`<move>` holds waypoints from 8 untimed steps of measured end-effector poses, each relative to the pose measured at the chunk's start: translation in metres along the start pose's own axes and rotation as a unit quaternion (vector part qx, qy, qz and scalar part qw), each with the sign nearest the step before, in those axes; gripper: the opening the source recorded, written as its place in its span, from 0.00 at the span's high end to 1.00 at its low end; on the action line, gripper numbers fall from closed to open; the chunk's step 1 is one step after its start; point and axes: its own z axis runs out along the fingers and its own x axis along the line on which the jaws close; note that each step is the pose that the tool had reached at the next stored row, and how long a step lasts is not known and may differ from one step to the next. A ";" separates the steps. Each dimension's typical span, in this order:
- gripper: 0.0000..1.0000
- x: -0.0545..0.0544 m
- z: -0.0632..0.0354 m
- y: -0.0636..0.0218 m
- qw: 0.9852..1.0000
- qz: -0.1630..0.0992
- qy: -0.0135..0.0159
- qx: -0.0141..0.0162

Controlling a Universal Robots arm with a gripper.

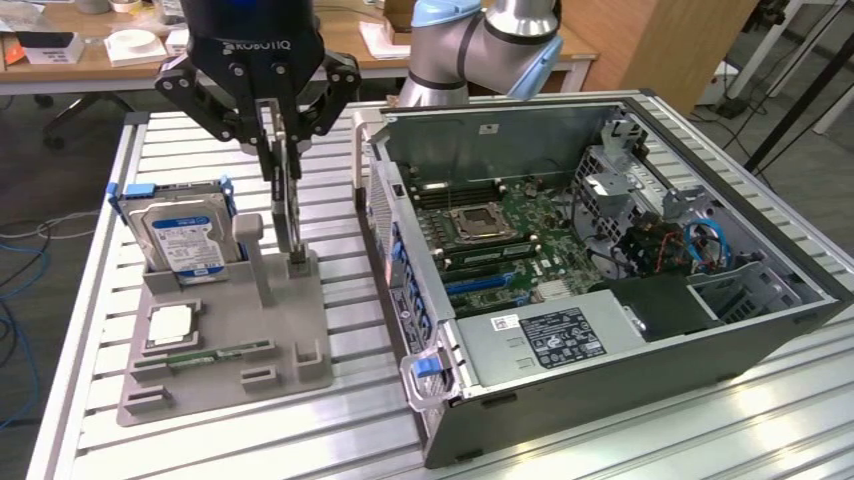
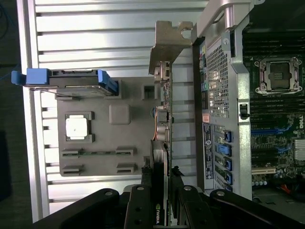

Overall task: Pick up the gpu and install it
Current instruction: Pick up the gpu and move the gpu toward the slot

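The gpu (image 1: 284, 210) is a thin dark card seen edge-on, standing upright over the grey holder tray (image 1: 227, 350). My gripper (image 1: 280, 150) is opening around its upper end from above. The card's lower end sits level with the tray's upright posts; I cannot tell whether it still touches them. In the wrist view the gpu (image 2: 164, 95) runs away from my gripper (image 2: 160, 174), with its silvery bracket (image 2: 167, 43) at the far end. The open computer case (image 1: 601, 250) lies to the exterior view's right, its motherboard (image 1: 494, 230) exposed.
On the tray stand a silver hard drive (image 1: 187, 235) in a blue frame, a processor chip (image 1: 171, 325) and a green RAM stick (image 1: 220, 355). The case's wall (image 2: 224, 95) rises close beside the card. The slatted metal table (image 1: 667, 430) extends in front.
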 end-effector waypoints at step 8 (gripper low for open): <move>0.74 -0.001 0.0000 0.0001 1.000 0.000 0.000 0.000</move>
